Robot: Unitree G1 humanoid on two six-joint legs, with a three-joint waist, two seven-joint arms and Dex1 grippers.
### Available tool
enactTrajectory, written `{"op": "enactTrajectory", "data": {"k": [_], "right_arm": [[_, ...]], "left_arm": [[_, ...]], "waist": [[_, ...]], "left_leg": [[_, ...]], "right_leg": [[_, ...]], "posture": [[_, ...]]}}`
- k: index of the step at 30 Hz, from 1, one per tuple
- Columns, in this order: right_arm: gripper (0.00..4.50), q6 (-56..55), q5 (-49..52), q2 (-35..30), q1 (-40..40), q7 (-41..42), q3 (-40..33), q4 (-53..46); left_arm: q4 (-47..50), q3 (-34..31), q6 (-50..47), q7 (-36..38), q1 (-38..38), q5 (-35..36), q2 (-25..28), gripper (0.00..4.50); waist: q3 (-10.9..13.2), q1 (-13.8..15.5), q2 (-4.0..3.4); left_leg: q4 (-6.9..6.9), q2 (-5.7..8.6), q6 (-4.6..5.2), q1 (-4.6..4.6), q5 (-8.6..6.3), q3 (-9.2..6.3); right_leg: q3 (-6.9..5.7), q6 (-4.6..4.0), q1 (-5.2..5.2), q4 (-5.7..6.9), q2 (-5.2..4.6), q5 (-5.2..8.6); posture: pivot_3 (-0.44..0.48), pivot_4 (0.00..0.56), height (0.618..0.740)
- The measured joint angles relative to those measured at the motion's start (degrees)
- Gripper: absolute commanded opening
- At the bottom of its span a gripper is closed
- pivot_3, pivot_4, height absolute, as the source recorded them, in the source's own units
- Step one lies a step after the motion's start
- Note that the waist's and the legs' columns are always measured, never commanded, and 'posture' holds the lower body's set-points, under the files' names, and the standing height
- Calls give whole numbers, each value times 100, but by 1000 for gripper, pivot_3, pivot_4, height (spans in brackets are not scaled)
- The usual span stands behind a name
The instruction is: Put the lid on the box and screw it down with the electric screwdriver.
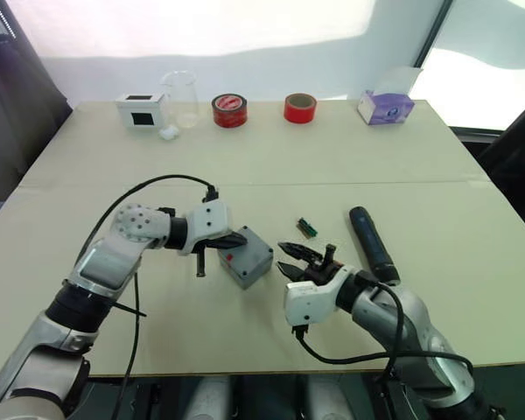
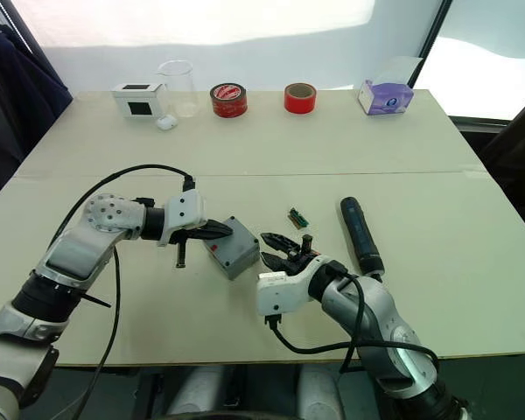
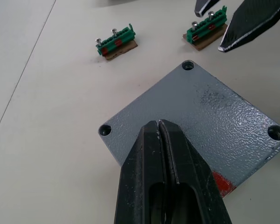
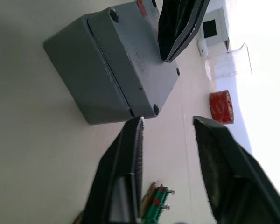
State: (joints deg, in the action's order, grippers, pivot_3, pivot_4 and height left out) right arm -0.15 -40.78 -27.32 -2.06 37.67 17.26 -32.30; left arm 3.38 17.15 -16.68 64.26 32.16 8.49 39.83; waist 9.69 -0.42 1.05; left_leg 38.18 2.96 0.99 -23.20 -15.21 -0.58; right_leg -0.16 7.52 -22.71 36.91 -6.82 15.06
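Observation:
The grey box [image 1: 255, 262] sits mid-table with the flat grey lid [image 3: 210, 121] lying on top of it, corner holes showing. A red mark [image 1: 230, 259] shows on the box's side. My left gripper [image 1: 241, 238] is shut with nothing held. Its tips press on or hover just over the lid's far part. To the right of the box my right gripper [image 1: 293, 259] stands open and empty, fingertips beside a lid corner. The black electric screwdriver [image 1: 374, 243] lies on the table right of my right gripper, untouched.
Two small green screw holders [image 3: 115, 41] [image 3: 203, 33] lie just beyond the box. Along the far edge stand a white box with a black window [image 1: 141, 110], a clear beaker [image 1: 180, 98], two red tape rolls [image 1: 230, 110] [image 1: 300, 108] and a purple tissue box [image 1: 385, 107].

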Motion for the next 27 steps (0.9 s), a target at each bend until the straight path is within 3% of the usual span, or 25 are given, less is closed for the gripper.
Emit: {"op": "enactTrajectory", "data": {"k": [1, 8, 16, 25, 27], "right_arm": [[99, 53, 75, 24, 16, 27, -22, -16], [99, 1602, 1451, 387, 183, 793, -353, -296], [99, 2316, 1978, 308, -77, 1044, -309, -342], [99, 4303, 3118, 550, -631, 1340, -260, -635], [99, 4939, 3428, 624, -877, 1345, -167, -660]], "left_arm": [[0, -1, 7, 1, -4, -2, 0, 0], [24, -138, -3, 76, -94, 94, -40, 0], [114, -221, -326, 230, -82, 225, -44, 0], [-87, -727, -1472, 281, 588, 872, -47, 0], [-753, -899, -1347, 73, 916, 776, -48, 0]], "waist": [[0, 0, 0], [0, -5, 0], [0, -12, 0], [7, -12, 3], [6, -21, 1]], "left_leg": [[0, 0, 0, 0, 0, 0], [0, -1, 1, 0, -1, -6], [-1, -1, 1, -5, -1, -6], [0, -1, 1, -24, -1, -8], [-2, 0, 0, -23, 0, -8]], "right_leg": [[0, 0, 0, 0, 0, 0], [-2, 0, 0, -1, 0, 0], [-2, 0, -5, -3, 0, 1], [-3, 1, -31, 4, 0, 0], [-3, 1, -34, 6, 0, 0]], "posture": [[0, 150, 740], [0, 150, 740], [0, 150, 740], [0, 150, 740], [0, 150, 740]]}}
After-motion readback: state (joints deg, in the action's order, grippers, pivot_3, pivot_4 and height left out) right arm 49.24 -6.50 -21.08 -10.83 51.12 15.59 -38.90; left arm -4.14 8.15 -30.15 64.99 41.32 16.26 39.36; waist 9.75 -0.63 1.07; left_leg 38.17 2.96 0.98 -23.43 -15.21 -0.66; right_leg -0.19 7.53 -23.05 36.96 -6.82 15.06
